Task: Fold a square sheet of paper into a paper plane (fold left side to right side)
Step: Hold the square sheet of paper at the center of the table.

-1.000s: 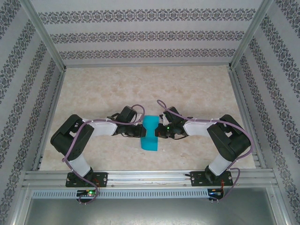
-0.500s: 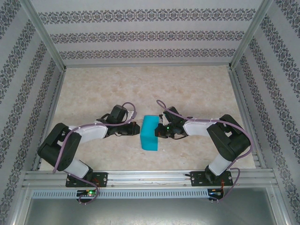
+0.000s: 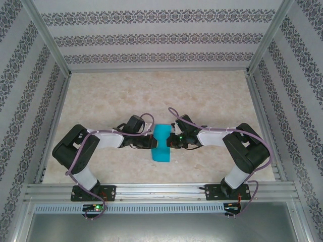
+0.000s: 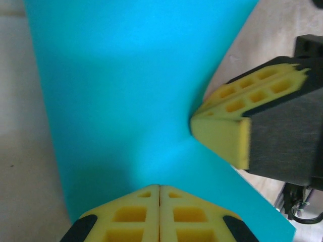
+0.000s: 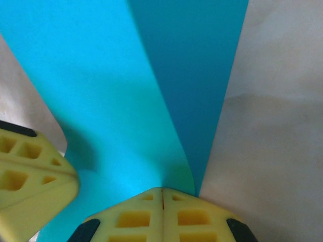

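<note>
Beige desk (image 3: 212, 96), turquoise sheet (image 3: 161, 146) folded narrow toward its near edge, midway between the sides.
Left gripper (image 3: 150, 143) and right gripper (image 3: 172, 142), jaws together on both, press its opposite long edges: the left-to-right fold looks under creasing; next calls for a firm sweep along it.

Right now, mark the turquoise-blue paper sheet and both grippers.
turquoise-blue paper sheet (image 3: 161, 132), top external view, far flat part.
left gripper (image 4: 160, 187), left wrist view, tip of shut jaws.
right gripper (image 5: 162, 190), right wrist view, tip of shut jaws.
</note>
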Robot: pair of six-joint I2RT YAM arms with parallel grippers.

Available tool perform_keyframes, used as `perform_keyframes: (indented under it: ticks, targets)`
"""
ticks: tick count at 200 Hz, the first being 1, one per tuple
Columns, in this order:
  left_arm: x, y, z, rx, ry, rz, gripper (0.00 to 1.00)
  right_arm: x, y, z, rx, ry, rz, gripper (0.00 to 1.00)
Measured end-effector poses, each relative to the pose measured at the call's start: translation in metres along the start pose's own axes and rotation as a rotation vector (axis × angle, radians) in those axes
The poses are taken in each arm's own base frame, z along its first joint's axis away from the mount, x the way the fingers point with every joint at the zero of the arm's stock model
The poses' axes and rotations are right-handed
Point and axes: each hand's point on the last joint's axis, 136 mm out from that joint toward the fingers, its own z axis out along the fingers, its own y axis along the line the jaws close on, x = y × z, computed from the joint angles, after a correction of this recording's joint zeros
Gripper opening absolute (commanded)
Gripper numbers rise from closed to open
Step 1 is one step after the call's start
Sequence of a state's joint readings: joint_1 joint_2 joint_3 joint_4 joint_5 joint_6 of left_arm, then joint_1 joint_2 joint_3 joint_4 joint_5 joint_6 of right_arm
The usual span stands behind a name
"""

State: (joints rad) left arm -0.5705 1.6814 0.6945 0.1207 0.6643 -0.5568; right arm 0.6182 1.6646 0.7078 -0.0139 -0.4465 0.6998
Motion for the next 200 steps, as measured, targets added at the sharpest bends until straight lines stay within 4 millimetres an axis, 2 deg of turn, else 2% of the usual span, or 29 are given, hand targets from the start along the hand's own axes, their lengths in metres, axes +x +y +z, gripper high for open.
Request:
perform_keyframes:
  ticks: [61,116,164,200]
  targets:
    - [0.004,0.010,0.002,-0.031,0.002,-0.012,0.06,-0.001,0.001,-0.001,0.000,-0.001,-0.002,0.00]
    - [0.004,0.011,0.002,-0.036,-0.004,-0.010,0.06,-0.002,0.003,-0.006,0.022,0.008,-0.019,0.00]
    - [0.004,0.011,0.003,-0.034,-0.006,-0.009,0.06,-0.017,0.025,-0.018,-0.032,-0.045,-0.053,0.00]
    - [0.003,0.011,0.003,-0.033,-0.008,-0.007,0.06,-0.022,0.037,-0.009,-0.079,-0.048,-0.065,0.00]
